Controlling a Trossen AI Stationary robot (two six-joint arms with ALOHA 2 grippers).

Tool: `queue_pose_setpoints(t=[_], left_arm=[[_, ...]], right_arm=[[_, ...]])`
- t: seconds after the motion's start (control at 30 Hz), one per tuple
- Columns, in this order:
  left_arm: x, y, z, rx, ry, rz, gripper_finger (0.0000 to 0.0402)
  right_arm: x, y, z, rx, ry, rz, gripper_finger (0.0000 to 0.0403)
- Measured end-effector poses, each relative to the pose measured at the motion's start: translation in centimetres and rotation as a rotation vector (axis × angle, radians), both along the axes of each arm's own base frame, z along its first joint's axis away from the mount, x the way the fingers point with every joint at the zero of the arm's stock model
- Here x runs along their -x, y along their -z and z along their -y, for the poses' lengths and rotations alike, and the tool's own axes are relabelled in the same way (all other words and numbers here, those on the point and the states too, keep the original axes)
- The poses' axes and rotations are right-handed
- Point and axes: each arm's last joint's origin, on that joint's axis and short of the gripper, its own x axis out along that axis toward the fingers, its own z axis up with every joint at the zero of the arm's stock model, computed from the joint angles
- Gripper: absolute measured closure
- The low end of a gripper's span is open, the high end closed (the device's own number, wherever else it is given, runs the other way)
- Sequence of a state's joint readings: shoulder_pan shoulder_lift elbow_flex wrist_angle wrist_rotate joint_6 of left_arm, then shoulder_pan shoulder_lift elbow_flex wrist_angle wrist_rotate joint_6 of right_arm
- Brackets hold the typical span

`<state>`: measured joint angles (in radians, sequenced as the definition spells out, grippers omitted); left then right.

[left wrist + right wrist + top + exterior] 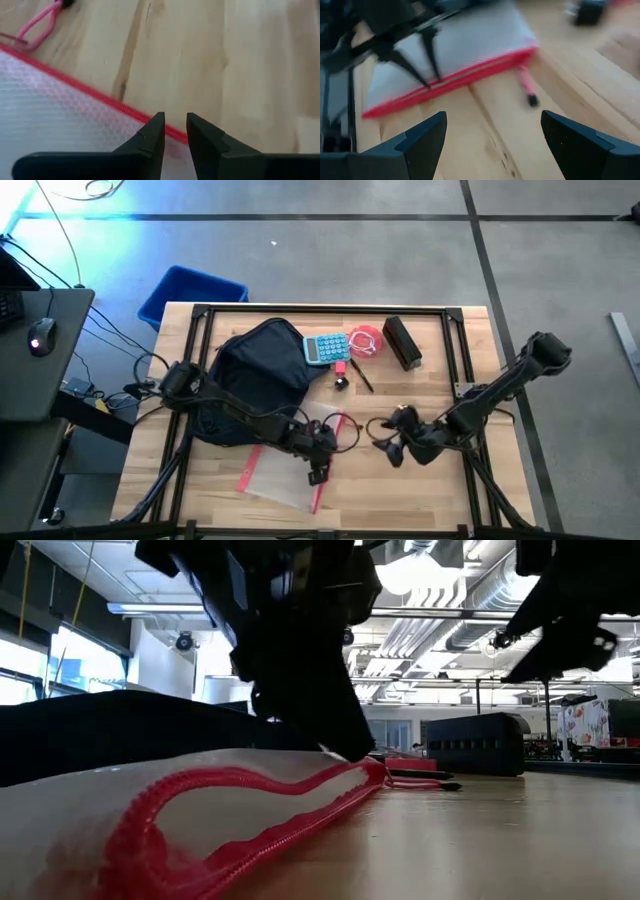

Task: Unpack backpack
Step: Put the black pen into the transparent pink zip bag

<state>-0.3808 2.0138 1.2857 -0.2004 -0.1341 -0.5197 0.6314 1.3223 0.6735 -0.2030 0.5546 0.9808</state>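
Looks mostly unpacked to me: calculator [326, 348], pouch [283, 477] out of backpack [255, 375], left end effector [318, 463] slightly parted over pouch, right end effector [385, 442] wide open, empty.

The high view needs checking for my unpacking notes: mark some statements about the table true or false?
1. The large dark navy fabric backpack lies on the wooden table. True.
2. The clear mesh pouch with red zipper edge is inside the backpack. False: it lies flat on the table.
3. The left gripper is above the pouch's edge, fingers slightly apart. True.
4. The right gripper is shut on the teal calculator. False: it is open and empty.
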Motion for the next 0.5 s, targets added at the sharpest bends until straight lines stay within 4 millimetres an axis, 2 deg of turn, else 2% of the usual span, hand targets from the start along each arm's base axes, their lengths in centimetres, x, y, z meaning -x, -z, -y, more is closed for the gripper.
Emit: queue_pose_setpoints(t=[0.17,0.37,0.5], left_arm=[[0.9,-0.3,0.0,-0.161,-0.084,-0.116,0.0339],[2.8,-0.8,-0.6,-0.338,-0.17,-0.326,0.0339],[3.8,-1.8,-0.4,-0.416,-0.17,-0.378,0.0354]], right_arm=[[-2.4,1.4,-0.3,0.104,-0.186,0.011,0.0096],[-3.8,2.6,0.7,0.062,-0.114,-0.001,0.0096],[-4.1,2.5,1.2,0.07,-0.103,0.002,0.0096]])
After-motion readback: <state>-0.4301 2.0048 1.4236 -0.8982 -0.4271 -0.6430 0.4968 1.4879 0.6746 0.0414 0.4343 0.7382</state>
